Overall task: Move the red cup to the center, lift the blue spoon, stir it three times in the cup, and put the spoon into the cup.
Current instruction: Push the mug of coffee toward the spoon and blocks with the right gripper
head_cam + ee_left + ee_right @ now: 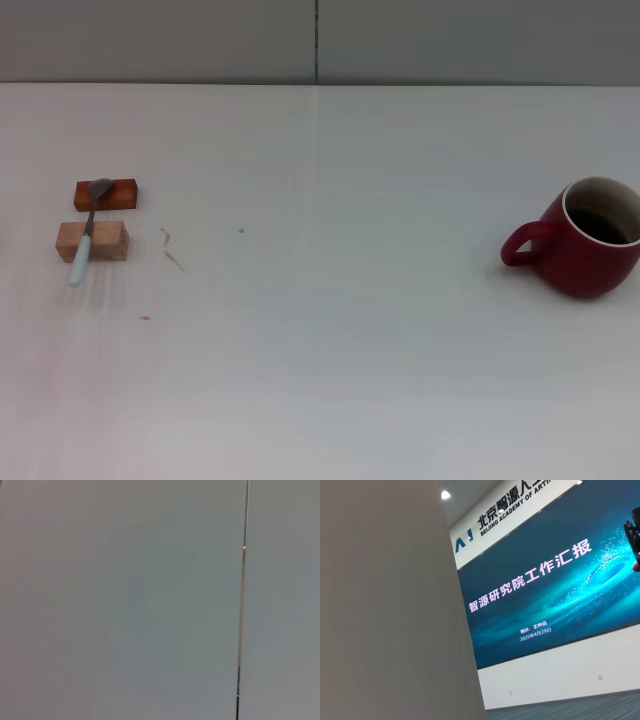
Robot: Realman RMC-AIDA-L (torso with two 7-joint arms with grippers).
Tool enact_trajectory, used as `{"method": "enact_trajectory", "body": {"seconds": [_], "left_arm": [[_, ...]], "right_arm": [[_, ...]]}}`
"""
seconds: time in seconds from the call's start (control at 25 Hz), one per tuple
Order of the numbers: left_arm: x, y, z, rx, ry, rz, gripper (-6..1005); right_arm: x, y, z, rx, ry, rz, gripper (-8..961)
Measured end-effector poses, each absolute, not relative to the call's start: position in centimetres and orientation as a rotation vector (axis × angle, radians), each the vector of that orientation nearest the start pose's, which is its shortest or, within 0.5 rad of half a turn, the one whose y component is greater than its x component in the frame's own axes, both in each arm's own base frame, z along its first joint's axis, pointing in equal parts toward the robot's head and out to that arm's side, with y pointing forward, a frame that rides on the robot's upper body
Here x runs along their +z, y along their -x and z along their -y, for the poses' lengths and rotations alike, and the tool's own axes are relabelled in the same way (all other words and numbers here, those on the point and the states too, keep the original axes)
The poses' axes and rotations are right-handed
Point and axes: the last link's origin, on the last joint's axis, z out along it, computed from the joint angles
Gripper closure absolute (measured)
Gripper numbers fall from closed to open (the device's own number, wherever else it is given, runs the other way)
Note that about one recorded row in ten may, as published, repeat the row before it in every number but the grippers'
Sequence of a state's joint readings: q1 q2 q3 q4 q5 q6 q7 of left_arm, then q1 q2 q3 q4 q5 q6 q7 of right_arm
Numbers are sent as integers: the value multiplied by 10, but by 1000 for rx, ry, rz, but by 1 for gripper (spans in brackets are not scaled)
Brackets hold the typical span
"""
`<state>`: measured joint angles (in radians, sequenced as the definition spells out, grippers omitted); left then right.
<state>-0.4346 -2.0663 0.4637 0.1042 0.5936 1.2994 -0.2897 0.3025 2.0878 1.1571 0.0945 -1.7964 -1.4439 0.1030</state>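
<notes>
Over on the far left of the table (320,380), the blue spoon (86,236) is lying across two little blocks. Its grey bowl sits on the reddish-brown block (118,195) farther back. The pale handle crosses the light wooden block (105,241) nearer the camera, and its tip pokes out past that block. The two blocks sit just apart from each other, one behind the other. Right beside them there are a few small brownish specks (172,256) on the white surface.

The middle stretch is just bare tabletop. Behind it runs a grey wall (450,40) with a thin vertical seam.

Way over on the right, well apart from the spoon, the red cup (588,240) stands upright. Its loop handle points back toward the spoon side, its inside is dark, and its far side runs off the edge of the head view.

As for the pincers: neither the left pincer nor the right pincer shows up anywhere, so I can't tell whether they're spread or pressed together, and I can't place the cup or spoon relative to them. The left wrist view only shows a plain grey surface with a thin seam. The right wrist view shows a grey panel (385,610) and a big blue presentation screen (545,580) with Chinese text.
</notes>
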Motion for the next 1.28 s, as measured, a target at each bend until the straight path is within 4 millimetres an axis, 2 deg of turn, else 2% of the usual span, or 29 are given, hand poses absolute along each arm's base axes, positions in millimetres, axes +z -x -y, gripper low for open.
{"method": "enact_trajectory", "body": {"seconds": [0.04,0.2,0.44,0.68,0.88,1.04,1.28], "left_arm": [[87,375,-320,-744,1137,519,160],[87,375,-321,-745,1139,518,160],[86,374,-322,-747,1140,517,160],[86,372,-323,-751,1142,514,161],[87,372,-324,-752,1141,514,161],[86,371,-325,-754,1141,513,162],[85,370,-325,-758,1143,512,162]], "right_arm": [[96,-418,-239,593,690,-573,245],[96,-422,-236,547,715,-566,416],[87,-417,-247,305,875,-452,561],[69,-401,-261,43,1091,-212,684],[48,-389,-264,-171,1225,0,897],[34,-385,-259,-302,1285,135,897],[21,-383,-255,-392,1347,250,897]]}}
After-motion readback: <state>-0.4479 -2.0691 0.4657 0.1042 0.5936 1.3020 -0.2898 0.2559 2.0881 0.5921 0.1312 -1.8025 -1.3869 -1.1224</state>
